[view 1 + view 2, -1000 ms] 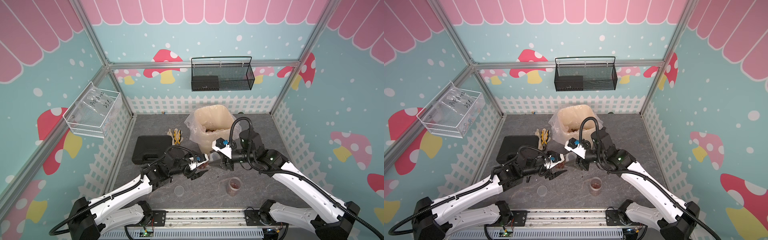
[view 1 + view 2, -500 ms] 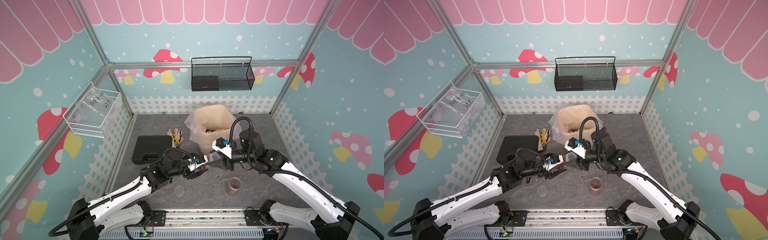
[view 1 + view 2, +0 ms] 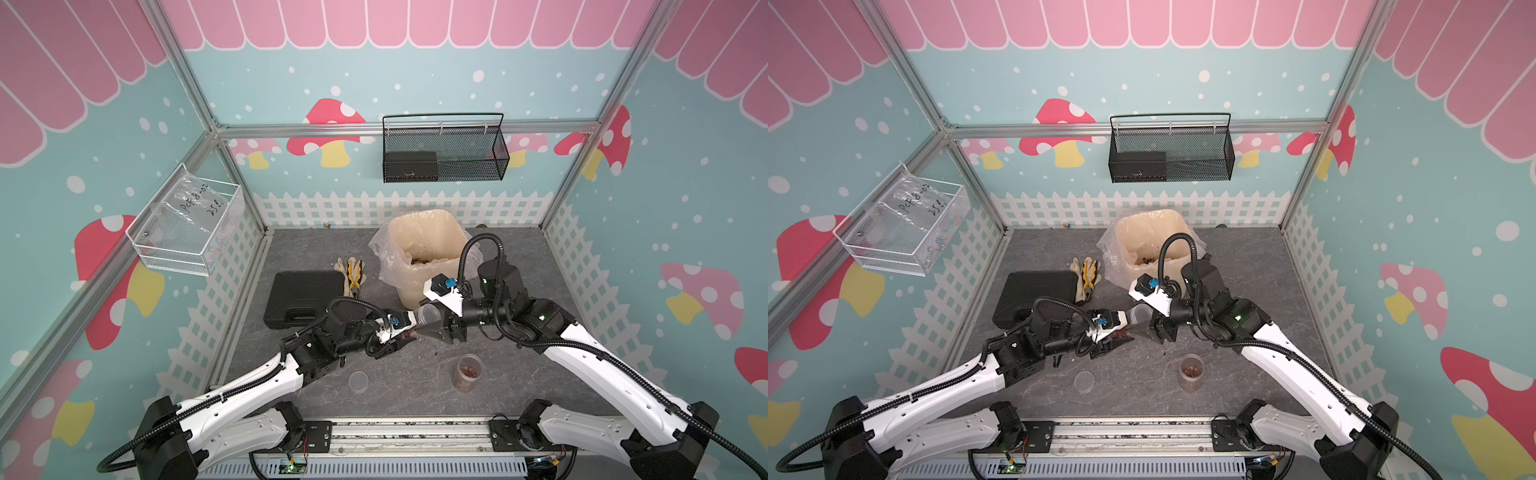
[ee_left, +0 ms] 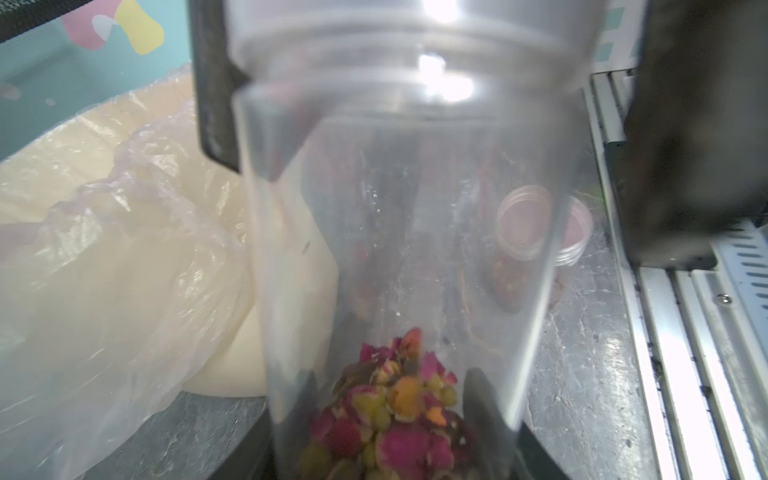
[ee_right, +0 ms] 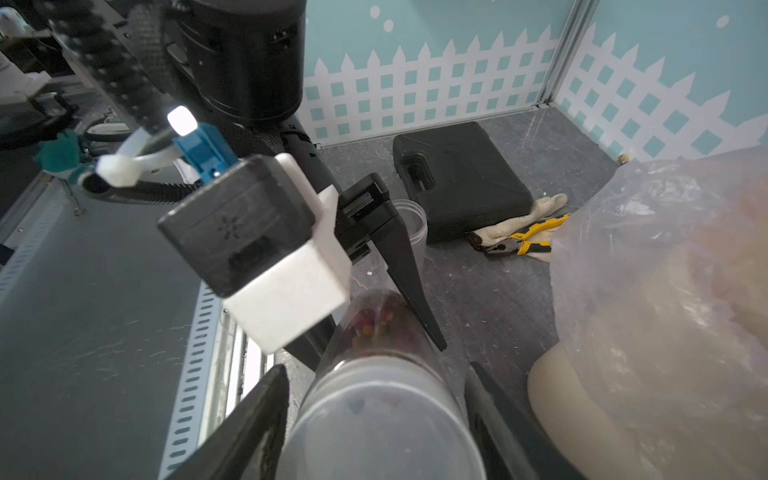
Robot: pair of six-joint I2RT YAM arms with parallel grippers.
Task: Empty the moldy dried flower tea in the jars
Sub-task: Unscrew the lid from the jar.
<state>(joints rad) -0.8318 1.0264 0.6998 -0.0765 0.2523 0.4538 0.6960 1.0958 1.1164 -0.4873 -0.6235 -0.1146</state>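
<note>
Left gripper (image 3: pixel 397 338) has clamped shut on the base end of the jar (image 4: pixel 415 228), and the right gripper (image 5: pixel 378 370) has spread, its jaws just clear of the lid (image 5: pixel 382 428). The jar is tilted between both grippers, lid end higher. Its clear plastic looks light, stiff and slick, so the wall near the base is the place to grip. Reddish-pink and yellowish dried flower tea (image 4: pixel 390 415) is heaped at the left gripper's end. The bin (image 3: pixel 409 286) stands just beyond the right gripper.

Top views look down; wrist views closely share one jar (image 4: pixel 407 232).
</note>
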